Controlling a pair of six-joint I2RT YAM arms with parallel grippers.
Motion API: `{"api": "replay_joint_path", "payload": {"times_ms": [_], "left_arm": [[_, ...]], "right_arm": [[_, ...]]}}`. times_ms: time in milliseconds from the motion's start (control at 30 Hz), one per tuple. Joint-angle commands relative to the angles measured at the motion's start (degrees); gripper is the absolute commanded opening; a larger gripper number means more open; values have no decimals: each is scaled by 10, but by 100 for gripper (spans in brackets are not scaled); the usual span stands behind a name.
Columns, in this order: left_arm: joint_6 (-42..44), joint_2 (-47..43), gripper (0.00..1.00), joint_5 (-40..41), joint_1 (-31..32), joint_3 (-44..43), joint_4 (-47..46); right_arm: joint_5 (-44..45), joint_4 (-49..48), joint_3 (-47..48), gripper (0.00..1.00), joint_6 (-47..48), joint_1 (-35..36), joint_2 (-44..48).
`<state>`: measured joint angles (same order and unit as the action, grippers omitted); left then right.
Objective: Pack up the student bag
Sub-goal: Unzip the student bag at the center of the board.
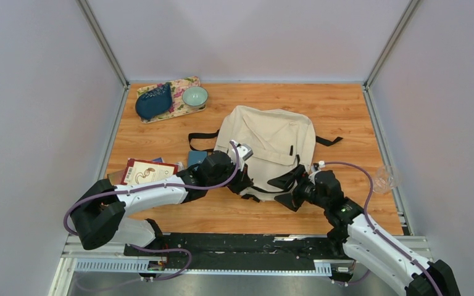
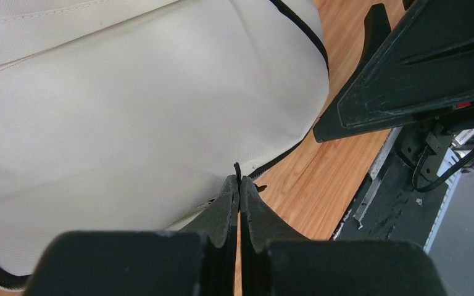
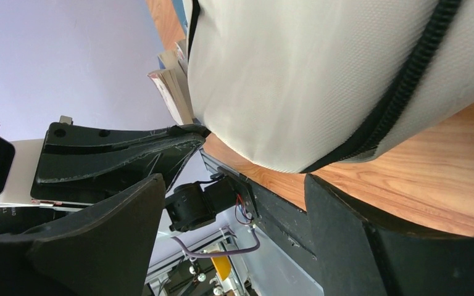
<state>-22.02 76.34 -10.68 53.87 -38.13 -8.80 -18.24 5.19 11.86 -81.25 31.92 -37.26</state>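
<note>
Near edge of bag (image 1: 271,139) faces both arms: left end effector (image 2: 239,184) pinched shut on zip pull (image 2: 237,168), right end effector (image 1: 288,190) wide open, empty, just beside.

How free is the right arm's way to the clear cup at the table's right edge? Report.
Probably yes: the right gripper is open and empty, and only bare table lies between it and the cup.
</note>
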Motion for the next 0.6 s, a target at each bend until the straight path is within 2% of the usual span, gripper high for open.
{"api": "replay_joint_path", "payload": {"times_ms": [0, 200, 567], "left_arm": [[-7, -20, 0, 0, 4, -27, -24], [-11, -21, 0, -2, 4, -27, -25], [-14, -30, 0, -8, 7, -21, -25]], "right_arm": [[10, -23, 27, 86, -15, 11, -1], [34, -47, 27, 86, -19, 34, -54], [113, -178, 12, 81, -47, 53, -147]]}}
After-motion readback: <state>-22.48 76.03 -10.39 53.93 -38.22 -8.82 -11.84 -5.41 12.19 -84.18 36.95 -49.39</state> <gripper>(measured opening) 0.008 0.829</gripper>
